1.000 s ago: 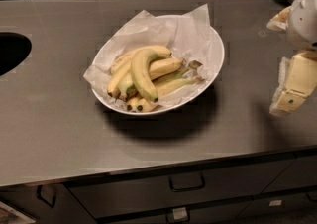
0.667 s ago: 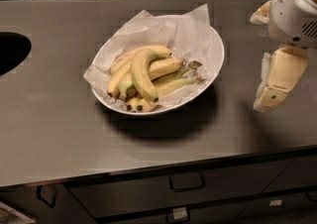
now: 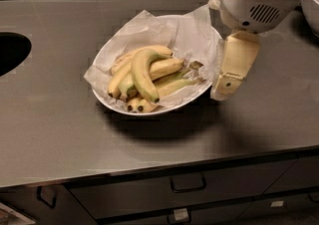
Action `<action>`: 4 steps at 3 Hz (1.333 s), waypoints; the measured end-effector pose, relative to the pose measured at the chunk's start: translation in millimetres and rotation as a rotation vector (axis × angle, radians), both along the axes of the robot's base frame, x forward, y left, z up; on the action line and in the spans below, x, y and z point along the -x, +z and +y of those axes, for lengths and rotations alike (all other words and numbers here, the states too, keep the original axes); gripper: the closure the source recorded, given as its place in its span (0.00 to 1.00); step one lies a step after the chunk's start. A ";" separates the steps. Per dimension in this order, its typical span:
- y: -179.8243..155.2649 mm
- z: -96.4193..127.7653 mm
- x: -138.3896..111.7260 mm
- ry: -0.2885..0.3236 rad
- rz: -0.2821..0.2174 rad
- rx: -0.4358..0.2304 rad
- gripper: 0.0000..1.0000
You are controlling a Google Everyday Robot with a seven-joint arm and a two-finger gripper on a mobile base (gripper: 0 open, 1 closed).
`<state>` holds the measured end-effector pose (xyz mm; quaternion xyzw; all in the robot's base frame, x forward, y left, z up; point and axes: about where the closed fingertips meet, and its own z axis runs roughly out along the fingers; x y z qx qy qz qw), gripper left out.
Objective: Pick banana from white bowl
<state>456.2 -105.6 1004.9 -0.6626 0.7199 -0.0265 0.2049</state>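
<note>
The white bowl [image 3: 110,103] sits in the middle of the steel counter, lined with crumpled white paper [image 3: 149,31]. It holds several bananas. The most curved one, the banana [image 3: 141,71], is yellow-green with a dark tip and lies on top, arching over the others. My gripper [image 3: 217,45] hangs at the bowl's right rim, above the counter. It is open: one cream finger [image 3: 233,64] points down beside the bowl's right edge, and the other peeks out behind the white wrist housing. It touches no banana.
A dark round sink opening [image 3: 10,52] is cut into the counter at the far left. Part of another white bowl [image 3: 311,5] shows at the right edge. Dark tiles run along the back; drawers [image 3: 187,184] sit below the front edge.
My arm has moved left across the counter, from the right edge to the bowl's right rim. The bowl and the bananas have not moved.
</note>
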 end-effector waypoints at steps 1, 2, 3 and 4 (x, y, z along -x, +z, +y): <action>0.0 0.0 0.0 0.000 0.000 0.000 0.00; 0.2 8.9 -4.6 -0.001 0.000 -0.014 0.00; -3.9 25.0 -17.6 -0.028 0.000 -0.055 0.00; -13.0 38.7 -32.5 -0.089 0.019 -0.107 0.00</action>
